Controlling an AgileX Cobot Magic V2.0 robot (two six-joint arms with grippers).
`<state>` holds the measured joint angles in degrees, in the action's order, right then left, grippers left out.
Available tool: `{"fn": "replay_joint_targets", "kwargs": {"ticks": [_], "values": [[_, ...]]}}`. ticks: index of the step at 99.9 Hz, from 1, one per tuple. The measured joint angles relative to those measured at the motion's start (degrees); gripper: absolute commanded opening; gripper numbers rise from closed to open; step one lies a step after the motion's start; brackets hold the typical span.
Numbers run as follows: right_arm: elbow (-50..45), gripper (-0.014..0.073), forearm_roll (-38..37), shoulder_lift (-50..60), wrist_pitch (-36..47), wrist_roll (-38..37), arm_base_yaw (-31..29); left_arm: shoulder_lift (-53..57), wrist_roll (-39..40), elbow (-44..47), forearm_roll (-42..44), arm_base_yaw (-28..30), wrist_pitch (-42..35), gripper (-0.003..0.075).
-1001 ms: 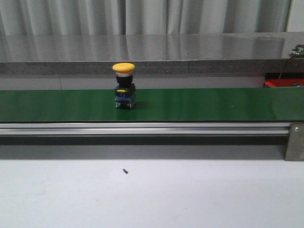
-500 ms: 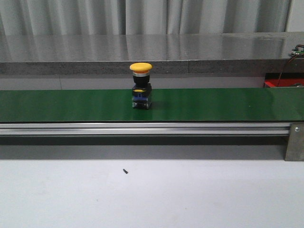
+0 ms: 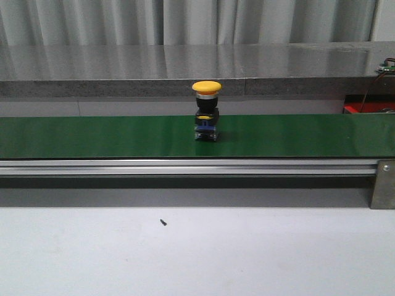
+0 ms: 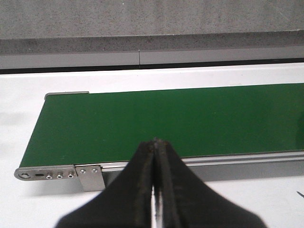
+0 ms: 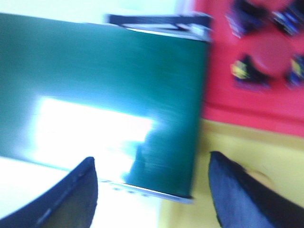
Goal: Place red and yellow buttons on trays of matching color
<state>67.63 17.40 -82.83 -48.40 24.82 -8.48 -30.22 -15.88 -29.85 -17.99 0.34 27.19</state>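
A yellow button (image 3: 206, 115) with a black body stands upright on the green belt (image 3: 92, 135), near the middle of the front view. My left gripper (image 4: 156, 140) is shut with nothing in it, over the near edge of the belt's end (image 4: 118, 123). My right gripper (image 5: 151, 164) is open and empty above the other belt end (image 5: 95, 71). Beside that end lie a red tray (image 5: 247, 102) holding several red buttons (image 5: 266, 52) and a yellow tray (image 5: 228, 190). Neither gripper shows in the front view.
A grey stone ledge (image 3: 185, 71) runs behind the belt. An aluminium rail (image 3: 185, 166) with a bracket (image 3: 382, 184) fronts it. A strip of the red tray (image 3: 369, 108) shows at the far right. White tabletop (image 3: 197, 253) lies in front.
The yellow button has ridden the belt to the right, from left of centre to about the middle of the front view.
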Motion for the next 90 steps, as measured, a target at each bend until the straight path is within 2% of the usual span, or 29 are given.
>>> {"fn": "replay_joint_targets", "kwargs": {"ticks": [25,44,60,90], "values": [[0.0,0.0503,0.1,-0.5,2.8,1.5,15.4,0.0,0.0,0.0,-0.6,0.0,0.0,-0.002],[1.8,0.0503,0.3,-5.3,5.5,1.8,23.4,0.0,0.0,0.0,-0.8,0.0,0.0,-0.002],[6.1,0.0503,0.4,-10.5,5.5,2.0,26.2,0.0,0.0,0.0,-0.8,0.0,0.0,-0.002],[13.3,0.0503,0.9,-17.6,4.8,2.1,26.6,0.0,0.0,0.0,-0.8,0.0,0.0,-0.002]]}}
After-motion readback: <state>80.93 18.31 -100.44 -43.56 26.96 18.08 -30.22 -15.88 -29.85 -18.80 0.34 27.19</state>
